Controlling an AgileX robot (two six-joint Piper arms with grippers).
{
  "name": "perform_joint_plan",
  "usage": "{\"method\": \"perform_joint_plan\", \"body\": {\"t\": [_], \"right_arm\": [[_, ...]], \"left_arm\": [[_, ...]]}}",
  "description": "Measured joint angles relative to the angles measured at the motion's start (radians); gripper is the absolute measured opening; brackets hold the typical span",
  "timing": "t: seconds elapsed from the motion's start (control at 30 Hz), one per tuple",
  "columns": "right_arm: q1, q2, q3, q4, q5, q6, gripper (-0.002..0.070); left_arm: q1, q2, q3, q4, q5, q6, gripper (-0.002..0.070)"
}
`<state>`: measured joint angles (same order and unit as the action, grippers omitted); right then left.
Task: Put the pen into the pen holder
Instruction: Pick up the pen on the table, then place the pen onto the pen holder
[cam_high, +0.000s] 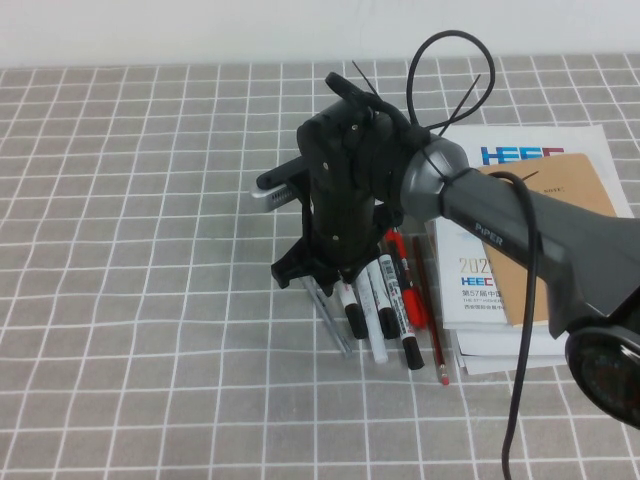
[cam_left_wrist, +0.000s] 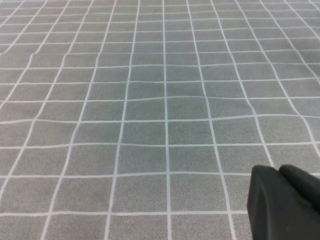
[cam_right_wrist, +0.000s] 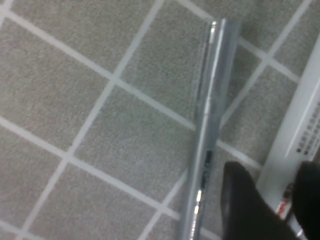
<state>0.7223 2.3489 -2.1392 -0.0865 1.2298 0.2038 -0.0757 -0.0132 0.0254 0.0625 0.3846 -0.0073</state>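
Observation:
My right gripper (cam_high: 340, 277) points down over a row of pens on the checked cloth. Its fingers (cam_right_wrist: 245, 200) stand open on either side of a white marker barrel (cam_right_wrist: 282, 150). That barrel lies next to a thin clear-grey pen (cam_right_wrist: 210, 115). In the high view the pen (cam_high: 349, 303), white with a black cap, is the leftmost marker, just below the gripper. The pen holder does not show; the right arm covers the space behind the pens. My left gripper (cam_left_wrist: 278, 172) hangs shut over bare cloth and holds nothing.
Two more white markers (cam_high: 378, 315), a red marker (cam_high: 408, 285) and a pencil (cam_high: 431, 325) lie to the right of the pen. The clear-grey pen (cam_high: 333, 318) lies to its left. Booklets and a brown notebook (cam_high: 565, 220) are stacked at the right.

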Motion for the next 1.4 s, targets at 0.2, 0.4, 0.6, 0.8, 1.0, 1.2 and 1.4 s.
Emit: {"method": "perform_joint_plan", "body": {"t": [0.2, 0.4, 0.6, 0.8, 1.0, 1.2, 1.4], "right_arm": [[-0.004, 0.003, 0.000, -0.004, 0.000, 0.004, 0.0206], [-0.011, 0.029, -0.002, -0.001, 0.000, 0.004, 0.0208], [-0.011, 0.029, -0.013, 0.005, 0.000, 0.006, 0.0106], [-0.011, -0.084, -0.005, 0.005, -0.005, 0.008, 0.0109], [-0.003, -0.287, 0.159, -0.005, -0.180, 0.028, 0.0109], [0.008, -0.495, 0.524, -0.021, -0.614, 0.079, 0.0109], [-0.024, -0.613, 0.837, -0.072, -1.253, 0.129, 0.0109]], "left_arm": [[0.000, 0.000, 0.000, 0.000, 0.000, 0.000, -0.0005], [0.000, 0.000, 0.000, 0.000, 0.000, 0.000, -0.0005], [0.000, 0.000, 0.000, 0.000, 0.000, 0.000, -0.0005], [0.000, 0.000, 0.000, 0.000, 0.000, 0.000, -0.0005], [0.000, 0.000, 0.000, 0.000, 0.000, 0.000, -0.0005], [0.000, 0.000, 0.000, 0.000, 0.000, 0.000, -0.0005], [0.000, 0.000, 0.000, 0.000, 0.000, 0.000, -0.0005]]}}
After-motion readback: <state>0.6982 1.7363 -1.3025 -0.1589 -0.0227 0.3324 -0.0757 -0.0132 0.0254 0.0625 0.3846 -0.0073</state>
